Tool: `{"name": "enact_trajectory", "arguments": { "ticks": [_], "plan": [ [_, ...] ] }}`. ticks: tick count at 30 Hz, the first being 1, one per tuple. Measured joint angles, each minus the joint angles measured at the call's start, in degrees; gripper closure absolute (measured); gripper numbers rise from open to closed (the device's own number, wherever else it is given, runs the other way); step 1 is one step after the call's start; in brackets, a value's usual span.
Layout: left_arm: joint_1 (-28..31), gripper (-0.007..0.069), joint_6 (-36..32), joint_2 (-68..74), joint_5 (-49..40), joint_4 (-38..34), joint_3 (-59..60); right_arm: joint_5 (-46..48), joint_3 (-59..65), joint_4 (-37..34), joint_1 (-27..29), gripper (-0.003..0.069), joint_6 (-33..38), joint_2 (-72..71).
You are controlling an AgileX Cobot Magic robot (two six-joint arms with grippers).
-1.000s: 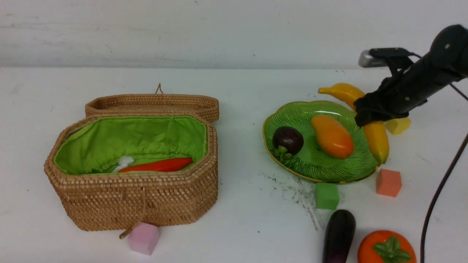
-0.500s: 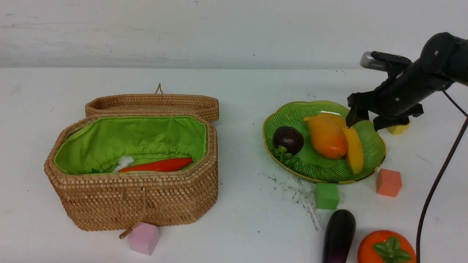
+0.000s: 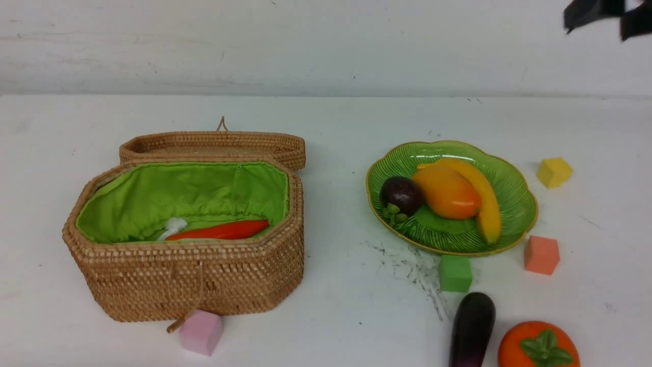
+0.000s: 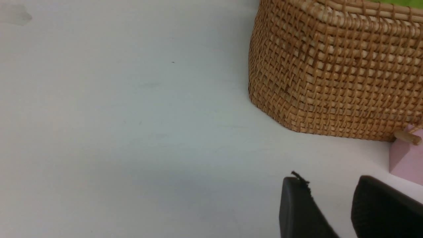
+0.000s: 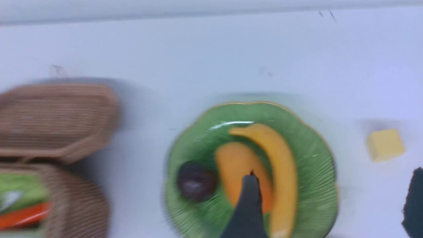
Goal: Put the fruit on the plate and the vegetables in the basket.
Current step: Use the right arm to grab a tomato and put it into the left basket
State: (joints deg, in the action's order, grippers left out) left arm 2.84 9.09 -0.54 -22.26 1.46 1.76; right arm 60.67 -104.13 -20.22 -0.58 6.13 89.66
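Observation:
The green plate (image 3: pixel 513 201) holds a maroon mangosteen (image 3: pixel 401 193), an orange mango (image 3: pixel 447 192) and a yellow banana (image 3: pixel 482 198). High above its far right side, my right gripper (image 3: pixel 596 24) is open and empty; in the right wrist view its jaws (image 5: pixel 333 173) stand wide over the plate (image 5: pixel 307 155). A purple eggplant (image 3: pixel 471 329) and an orange-red tomato-like piece (image 3: pixel 538 345) lie at the near right. The open wicker basket (image 3: pixel 193 278) holds a red chili (image 3: pixel 219 230) and a white radish (image 3: pixel 173 226). My left gripper (image 4: pixel 330 181) is open and empty, low beside the basket (image 4: pixel 330 72).
Foam cubes lie about: yellow (image 3: pixel 554 172), orange (image 3: pixel 541 255) and green (image 3: pixel 455 273) around the plate, pink (image 3: pixel 200 331) against the basket's front. The basket lid (image 3: pixel 214 145) lies open behind it. Dark scuffs mark the table near the green cube.
My right gripper opened and let go of the banana, which now lies on the plate beside the mango. The gripper then rose to the top right corner. The mango shifted slightly left.

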Motion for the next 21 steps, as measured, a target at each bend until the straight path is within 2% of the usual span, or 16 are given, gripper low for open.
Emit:
{"name": "enact_trajectory", "arguments": {
  "ticks": [4, 8, 9, 16, 21],
  "plan": [
    [0.0, 0.0386, 0.0, 0.0, 0.0, 0.0, 0.0, 3.71, 8.96, -2.55, -2.14, 0.0078, 0.0, -7.19],
    [0.0, 0.0386, 0.0, 0.0, 0.0, 0.0, 0.0, 2.96, 25.7, -1.96, -3.54, 0.0078, 0.0, -16.27],
    [0.0, 0.0386, 0.0, 0.0, 0.0, 0.0, 0.0, 2.96, 25.7, -1.96, -3.54, 0.0078, 0.0, -16.27],
    [0.0, 0.0386, 0.0, 0.0, 0.0, 0.0, 0.0, -5.83, 58.66, -0.91, -3.77, 0.0078, 0.0, -23.32],
    [0.0, 0.0386, 0.0, 0.0, 0.0, 0.0, 0.0, -14.5, 68.04, -2.14, -3.77, 0.0078, 1.34, -23.27]
  ]
}}
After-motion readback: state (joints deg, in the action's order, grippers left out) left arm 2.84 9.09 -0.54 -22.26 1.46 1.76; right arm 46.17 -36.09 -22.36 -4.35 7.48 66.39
